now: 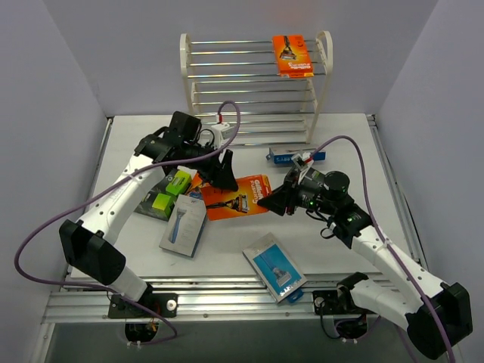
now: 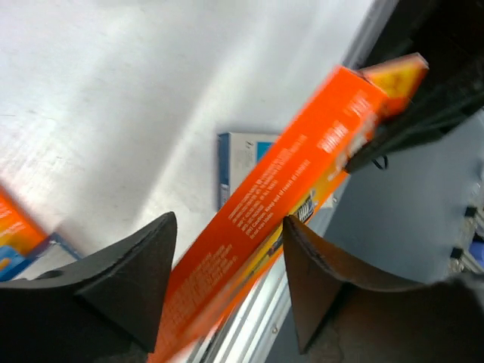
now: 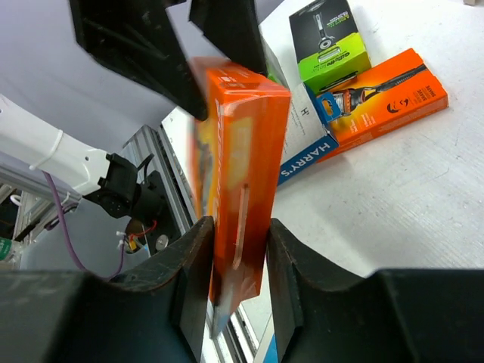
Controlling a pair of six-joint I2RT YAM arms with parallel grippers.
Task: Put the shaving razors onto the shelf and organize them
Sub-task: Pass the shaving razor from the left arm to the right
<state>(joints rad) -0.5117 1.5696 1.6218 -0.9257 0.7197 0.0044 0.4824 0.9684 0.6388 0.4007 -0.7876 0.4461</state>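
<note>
Fingers on the right (image 3: pixel 189 280) pinch an orange card (image 3: pixel 238 174) — left fingers (image 2: pixel 136 272) spread around it.

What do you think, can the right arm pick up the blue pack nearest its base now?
Probably not yet. The right gripper is shut on an orange pack, so it has no free grip. The blue pack itself lies uncovered.

The shelf (image 1: pixel 249 106) stands at the table's (image 1: pixel 227 242) back edge, one razor pack (image 1: pixel 292 55) on its top tier.
</note>
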